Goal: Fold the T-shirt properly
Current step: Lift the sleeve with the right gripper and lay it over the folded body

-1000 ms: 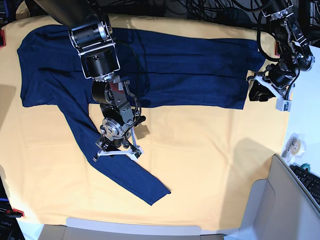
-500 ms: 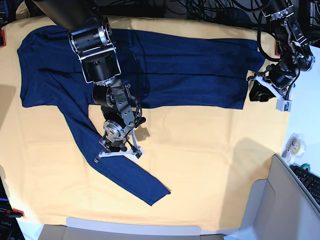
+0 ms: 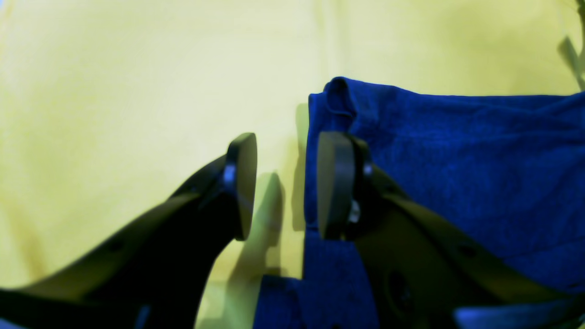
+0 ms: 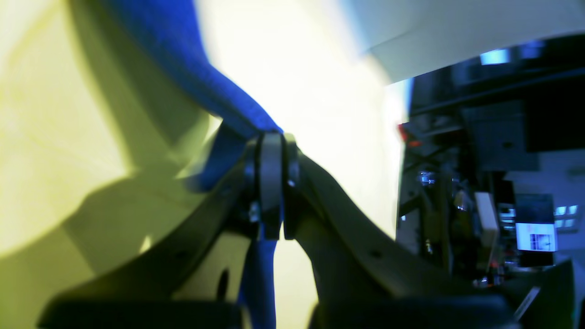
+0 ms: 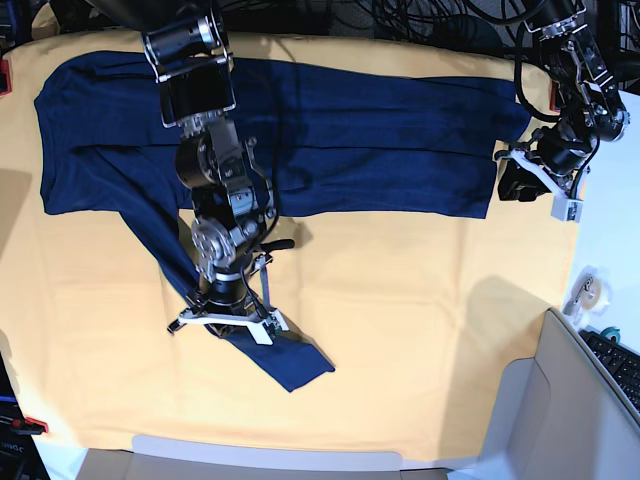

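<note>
The navy T-shirt point(image 5: 380, 140) lies spread across the back of the yellow-orange cloth point(image 5: 420, 320), one long sleeve point(image 5: 285, 360) running diagonally toward the front. My right gripper point(image 5: 225, 305) stands over that sleeve; in the right wrist view it point(image 4: 272, 141) is shut on a raised ridge of the blue fabric point(image 4: 183, 68). My left gripper point(image 5: 512, 180) sits at the shirt's right edge. In the left wrist view it point(image 3: 288, 187) is open, one finger over the cloth and the other over the shirt's edge point(image 3: 457, 160), nothing pinched between them.
A roll of tape point(image 5: 585, 290) and a keyboard point(image 5: 620, 365) lie on the white surface at the right. A grey bin point(image 5: 560, 420) stands at the front right. Red clamps point(image 5: 5, 75) hold the cloth's left edge. Cables hang along the back.
My right gripper has shut on the sleeve and moved toward the front, lifting the fabric and drawing the sleeve's end inward. The left arm has not moved.
</note>
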You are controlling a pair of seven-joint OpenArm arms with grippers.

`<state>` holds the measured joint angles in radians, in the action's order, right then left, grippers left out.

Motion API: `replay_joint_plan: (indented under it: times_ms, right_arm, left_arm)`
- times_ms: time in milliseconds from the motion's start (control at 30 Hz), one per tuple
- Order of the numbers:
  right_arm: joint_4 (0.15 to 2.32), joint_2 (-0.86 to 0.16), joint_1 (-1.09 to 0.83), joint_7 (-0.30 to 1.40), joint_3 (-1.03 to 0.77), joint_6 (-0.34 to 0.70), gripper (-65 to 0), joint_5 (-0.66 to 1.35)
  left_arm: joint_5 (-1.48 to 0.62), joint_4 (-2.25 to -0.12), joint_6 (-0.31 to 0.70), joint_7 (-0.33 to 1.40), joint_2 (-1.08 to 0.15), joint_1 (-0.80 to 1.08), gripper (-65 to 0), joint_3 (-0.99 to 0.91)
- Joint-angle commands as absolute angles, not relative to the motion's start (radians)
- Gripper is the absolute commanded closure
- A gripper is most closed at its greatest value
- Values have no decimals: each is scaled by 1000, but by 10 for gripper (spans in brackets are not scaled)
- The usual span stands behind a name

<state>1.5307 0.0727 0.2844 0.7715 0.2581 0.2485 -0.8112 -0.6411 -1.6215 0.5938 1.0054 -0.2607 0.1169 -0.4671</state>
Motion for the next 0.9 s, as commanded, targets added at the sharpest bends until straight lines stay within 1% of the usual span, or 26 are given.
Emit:
replay_joint_plan:
  times_ms: [0,200,400,600,867]
  right_arm:
    - [1593,77,275,762,260,249,0,-817]
    - [1860,77,90,762,263,251,0,-817]
    - [2038,48,-77,763,328,251,0,-819]
    - [2046,27,-199,762,404,251,0,-822]
    - [2048,19,-278,763,541,251,0,-822]
  left_arm:
    - [-654,-1639,596,989,-277,107,-216,-473]
    - [-654,-1639,596,989,-277,102,-216,-473]
    - [-654,-1639,596,989,-277,102,-216,-470]
    - [-654,-1639,596,989,-277,102,-216,-470]
    - [-654,-1639,596,989,-277,102,-216,-469]
